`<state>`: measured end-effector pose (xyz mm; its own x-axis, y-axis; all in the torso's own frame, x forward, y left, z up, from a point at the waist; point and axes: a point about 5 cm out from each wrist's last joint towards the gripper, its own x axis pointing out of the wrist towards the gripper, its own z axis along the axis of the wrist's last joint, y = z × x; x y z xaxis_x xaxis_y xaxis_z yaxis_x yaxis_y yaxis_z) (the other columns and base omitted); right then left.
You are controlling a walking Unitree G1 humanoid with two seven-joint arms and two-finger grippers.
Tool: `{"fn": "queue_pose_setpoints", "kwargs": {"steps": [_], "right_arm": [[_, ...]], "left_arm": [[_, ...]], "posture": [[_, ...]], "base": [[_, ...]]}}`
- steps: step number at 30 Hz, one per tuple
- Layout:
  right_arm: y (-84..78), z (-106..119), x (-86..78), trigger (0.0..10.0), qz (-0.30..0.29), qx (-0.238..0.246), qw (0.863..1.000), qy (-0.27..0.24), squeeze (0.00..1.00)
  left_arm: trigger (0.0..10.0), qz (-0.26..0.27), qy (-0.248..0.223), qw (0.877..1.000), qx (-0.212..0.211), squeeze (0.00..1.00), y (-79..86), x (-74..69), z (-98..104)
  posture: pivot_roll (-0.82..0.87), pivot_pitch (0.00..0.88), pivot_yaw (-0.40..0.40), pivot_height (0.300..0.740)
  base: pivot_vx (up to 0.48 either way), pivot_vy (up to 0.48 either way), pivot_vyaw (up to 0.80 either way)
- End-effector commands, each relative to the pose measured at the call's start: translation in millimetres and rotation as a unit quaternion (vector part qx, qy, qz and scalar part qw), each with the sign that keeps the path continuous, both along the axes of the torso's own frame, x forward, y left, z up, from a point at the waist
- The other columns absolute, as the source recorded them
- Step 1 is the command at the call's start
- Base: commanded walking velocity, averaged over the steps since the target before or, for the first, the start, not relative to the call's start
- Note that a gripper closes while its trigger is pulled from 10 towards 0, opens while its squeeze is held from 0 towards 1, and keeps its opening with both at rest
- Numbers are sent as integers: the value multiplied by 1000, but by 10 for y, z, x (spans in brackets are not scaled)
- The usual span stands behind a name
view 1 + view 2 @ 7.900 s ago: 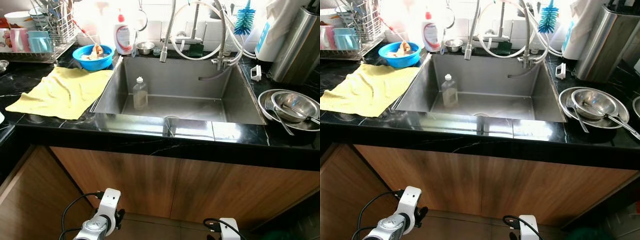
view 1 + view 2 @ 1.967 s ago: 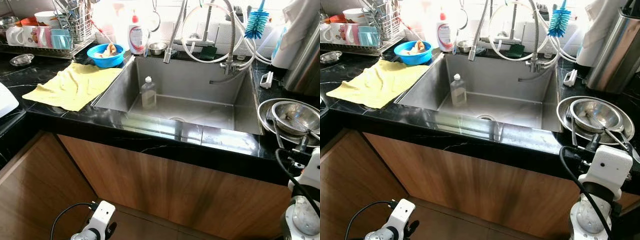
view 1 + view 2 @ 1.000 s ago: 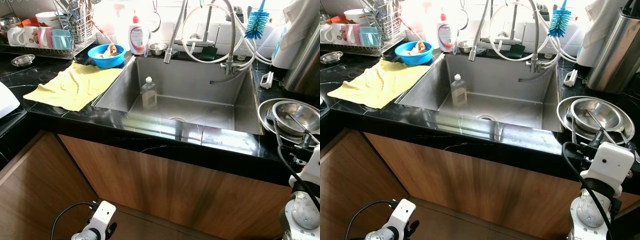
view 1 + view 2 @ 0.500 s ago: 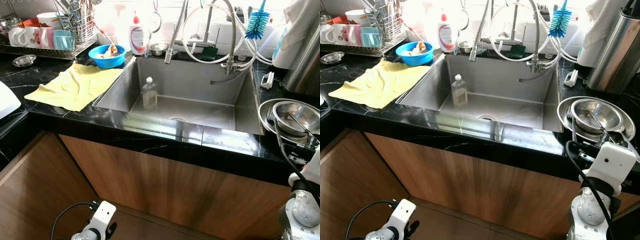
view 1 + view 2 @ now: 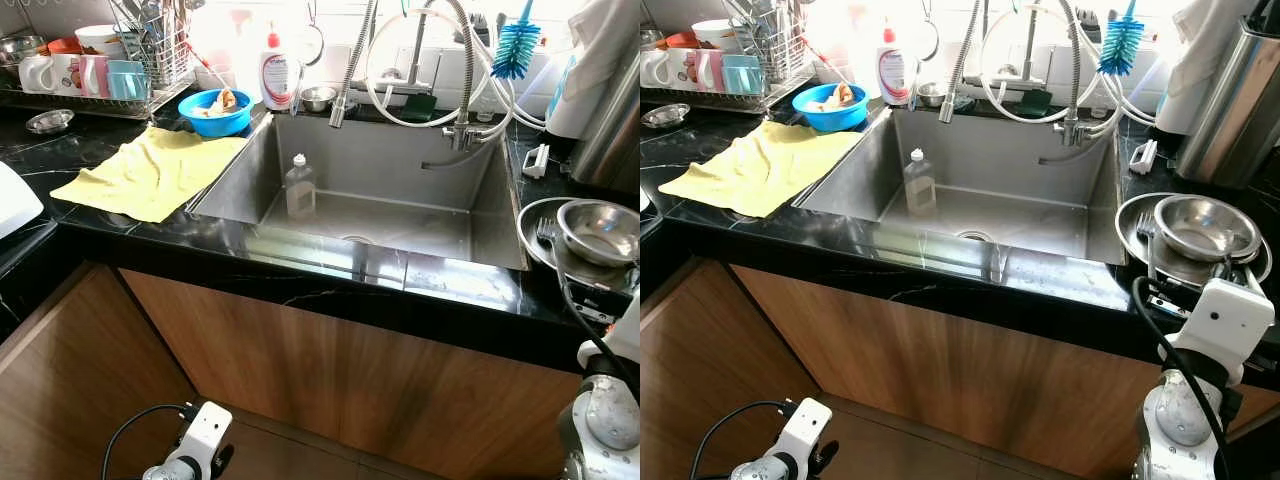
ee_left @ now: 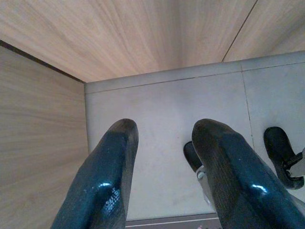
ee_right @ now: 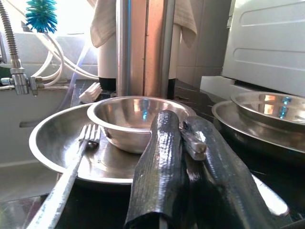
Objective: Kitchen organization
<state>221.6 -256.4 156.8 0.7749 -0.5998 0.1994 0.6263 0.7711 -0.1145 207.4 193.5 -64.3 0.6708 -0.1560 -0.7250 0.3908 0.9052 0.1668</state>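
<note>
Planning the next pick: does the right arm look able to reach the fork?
Probably: the fork lies close beside the right pincer, nothing between, but the pincer is shut on a metal handle.

The 2 head cameras look forward and down from above at the sink [image 5: 370, 190] and black counter [image 5: 300, 270], a slight sideways offset between them. The left wrist camera hangs low, facing the floor [image 6: 162, 114] by the cabinet [image 6: 95, 33]. The right wrist camera sits at counter height, very near the steel bowl [image 7: 138, 117], shared with both head views.
</note>
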Motion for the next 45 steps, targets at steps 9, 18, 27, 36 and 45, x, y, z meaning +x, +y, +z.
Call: {"fn": "queue_pose_setpoints", "kwargs": {"steps": [9, 18, 27, 36, 45], "right_arm": [[3, 74, 33, 0, 3, 2, 1000, -15, 0], [97, 378, 150, 10000, 39, -33, 997, -64, 0], [307, 712, 335, 10000, 110, -51, 987, -103, 0], [369, 910, 697, 10000, 228, -27, 971, -71, 0], [472, 987, 1176, 10000, 306, -77, 949, 25, 0]], "left_arm": [[10000, -5, 0, 1000, 16, 0, 61, 21, 18], [10000, -2, -1, 1000, 18, 0, 58, 28, 20], [10000, 4, 2, 1000, 21, 0, 65, 25, 14], [10000, 7, 3, 1000, 19, 0, 60, 34, 17], [10000, 7, 7, 1000, 20, 0, 66, 6, 2]], "posture": [[-136, 0, 36, 740], [-135, 0, 35, 740], [-143, 0, 37, 740], [-139, 0, 39, 740], [-125, 0, 39, 740]], "base": [[0, 0, 0], [0, 0, 0], [0, 0, 0], [0, 0, 0], [0, 0, 0]]}}
